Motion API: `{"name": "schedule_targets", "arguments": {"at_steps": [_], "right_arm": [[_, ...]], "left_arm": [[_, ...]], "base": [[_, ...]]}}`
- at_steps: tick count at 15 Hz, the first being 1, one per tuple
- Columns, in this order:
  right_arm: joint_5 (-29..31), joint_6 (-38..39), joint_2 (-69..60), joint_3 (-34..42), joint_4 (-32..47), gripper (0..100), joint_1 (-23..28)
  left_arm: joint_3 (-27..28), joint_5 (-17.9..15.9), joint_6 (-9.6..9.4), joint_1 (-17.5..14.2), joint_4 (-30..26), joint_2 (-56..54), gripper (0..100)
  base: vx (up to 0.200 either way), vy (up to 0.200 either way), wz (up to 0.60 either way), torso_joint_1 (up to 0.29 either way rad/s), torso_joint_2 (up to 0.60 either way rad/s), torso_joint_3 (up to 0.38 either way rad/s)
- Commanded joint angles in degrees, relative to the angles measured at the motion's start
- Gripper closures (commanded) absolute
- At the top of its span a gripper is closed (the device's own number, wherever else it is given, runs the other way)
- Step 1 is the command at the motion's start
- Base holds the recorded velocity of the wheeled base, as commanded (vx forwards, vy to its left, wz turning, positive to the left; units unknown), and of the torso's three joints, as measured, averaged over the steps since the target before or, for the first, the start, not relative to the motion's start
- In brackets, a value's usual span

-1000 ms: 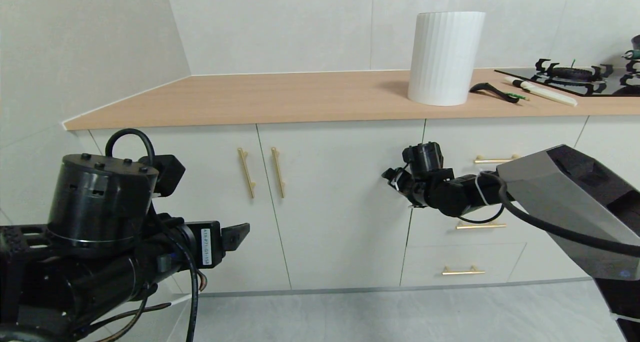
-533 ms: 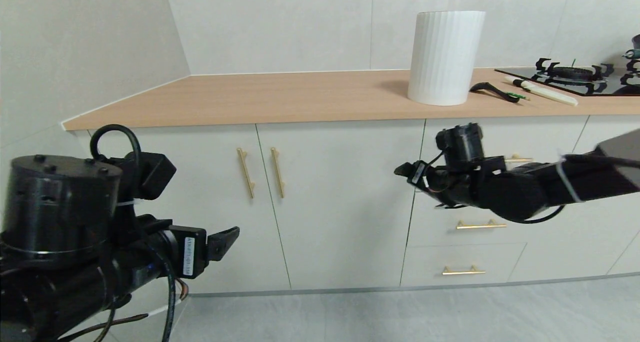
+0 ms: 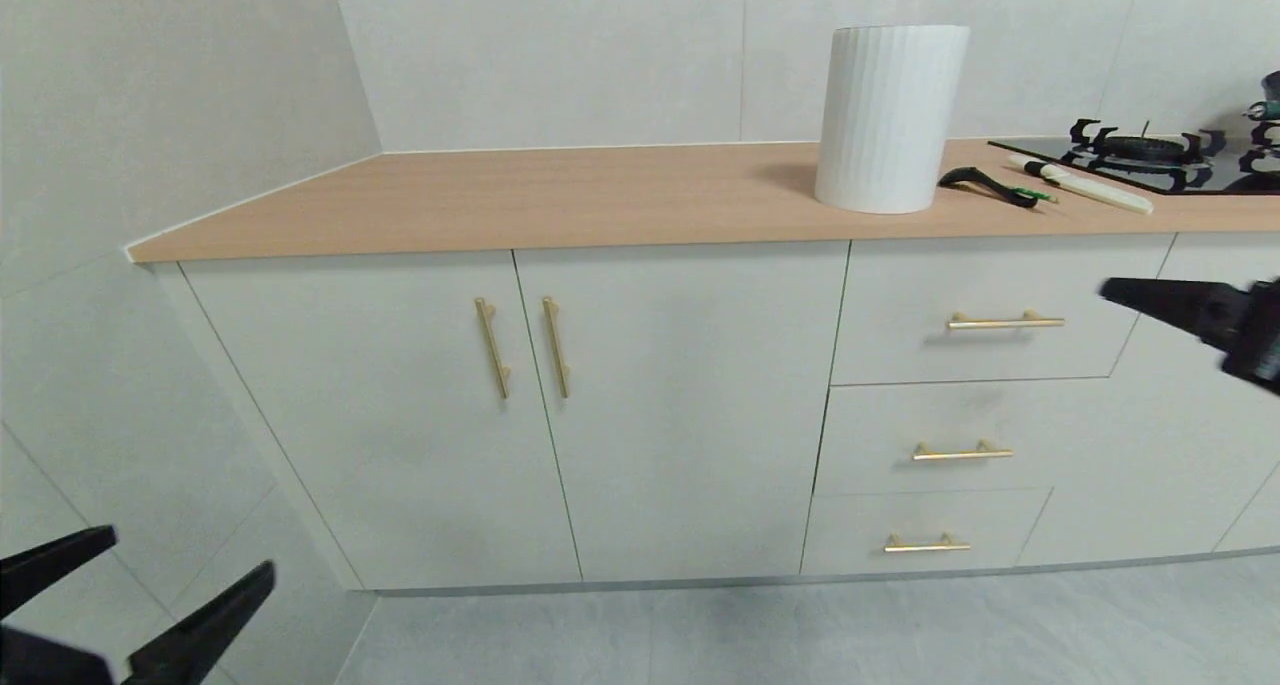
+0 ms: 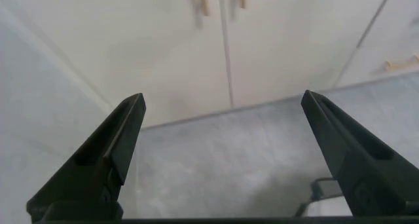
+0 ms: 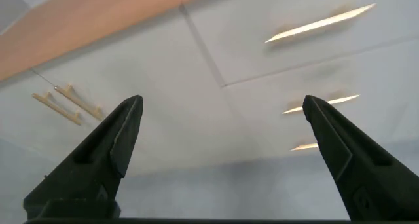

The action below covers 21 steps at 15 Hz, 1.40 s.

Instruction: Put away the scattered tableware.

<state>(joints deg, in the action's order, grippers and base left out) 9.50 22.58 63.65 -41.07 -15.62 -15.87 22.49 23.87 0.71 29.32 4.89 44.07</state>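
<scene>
Beside the white ribbed canister [image 3: 885, 115], which stands upright on the wooden countertop [image 3: 520, 200], lie the scattered pieces. A curved black utensil [image 3: 985, 183] lies just to its right, and a long cream-coloured utensil [image 3: 1085, 185] lies a little farther right, its far end near the gas hob [image 3: 1140, 150]. Under the canister is a stack of three drawers [image 3: 985, 315] with gold handles. Below and to the left of the canister is a pair of cupboard doors [image 3: 530, 405] with upright gold handles. The left gripper [image 3: 190, 550] hangs well below and far left of the canister, near the grey floor [image 3: 800, 635]; its fingers are spread wide and hold nothing. The right gripper [image 3: 1200, 310] hangs below and to the right of the canister, level with the top drawer, well apart from both utensils. From the left wrist, the left gripper [image 4: 222, 95] has its two black fingers far apart and nothing between them, with the floor [image 4: 236, 158] and the cupboard doors [image 4: 222, 47] beyond. From the right wrist, the right gripper [image 5: 221, 101] is likewise spread wide and empty, facing the drawers [image 5: 314, 47] and the countertop [image 5: 91, 14] edge.
</scene>
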Motion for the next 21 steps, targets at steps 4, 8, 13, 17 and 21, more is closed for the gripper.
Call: {"name": "schedule_targets", "arguments": {"at_steps": [4,8,13,17,21], "right_arm": [[-0.8,-12.47,-48.27,6.7,29.33,0,6.91],[-1.15,-12.56,-59.87,8.81,34.95,0,14.11],[2.98,-11.5,-63.56,17.25,34.86,0,16.22],[5.44,-15.37,-63.56,28.41,26.34,0,16.14],[2.63,-27.67,-63.65,40.98,12.28,0,16.14]], "left_arm": [[-8.34,-0.05,-5.54,-12.27,-8.14,-29.48,0],[-13.7,-1.11,-5.63,-22.11,-7.44,-38.53,0],[-21.17,-3.04,-5.8,-29.41,-3.13,-44.07,0],[-22.49,-8.66,-2.82,-29.41,-2.6,-44.07,0],[-22.49,-23.87,-2.03,-29.41,-5.33,-44.07,0]], "base": [[0.0,0.0,0.0,0.0,0.0,0.0],[0.0,0.0,0.0,0.0,0.0,0.0],[0.0,0.0,0.0,0.0,0.0,0.0],[0.0,0.0,0.0,0.0,0.0,0.0],[0.0,0.0,0.0,0.0,0.0,0.0]]}}
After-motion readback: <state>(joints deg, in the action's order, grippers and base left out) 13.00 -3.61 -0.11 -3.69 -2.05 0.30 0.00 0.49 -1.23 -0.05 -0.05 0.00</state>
